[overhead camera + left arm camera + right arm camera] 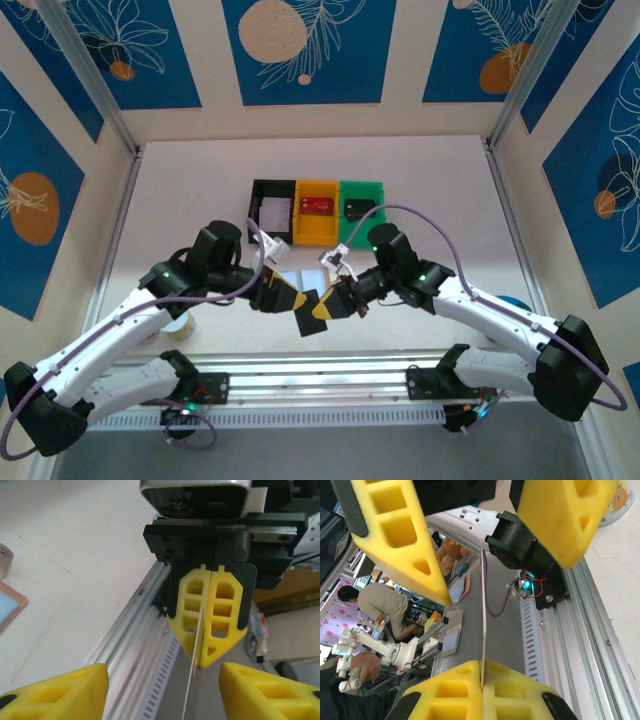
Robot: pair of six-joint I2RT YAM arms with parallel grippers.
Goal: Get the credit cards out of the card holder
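A thin pale credit card [482, 620] is seen edge-on, and my right gripper [481, 676] is shut on its near end. My left gripper [162, 692] is open, one yellow finger on each side of the card's [190, 680] free end without touching it. The right gripper's closed yellow fingers [220, 610] face the left wrist camera. In the top view both grippers meet above the table's near middle, left [298, 305] and right [326, 308]. The tan card holder [7, 605] lies open on the table, its blue pocket up; from above the holder [297, 281] lies just behind the grippers.
Black [272, 210], yellow [317, 210] and green [360, 208] bins stand in a row at mid-table. A pale roll [178, 326] sits by the left arm. The aluminium rail [320, 385] runs along the near edge under the grippers.
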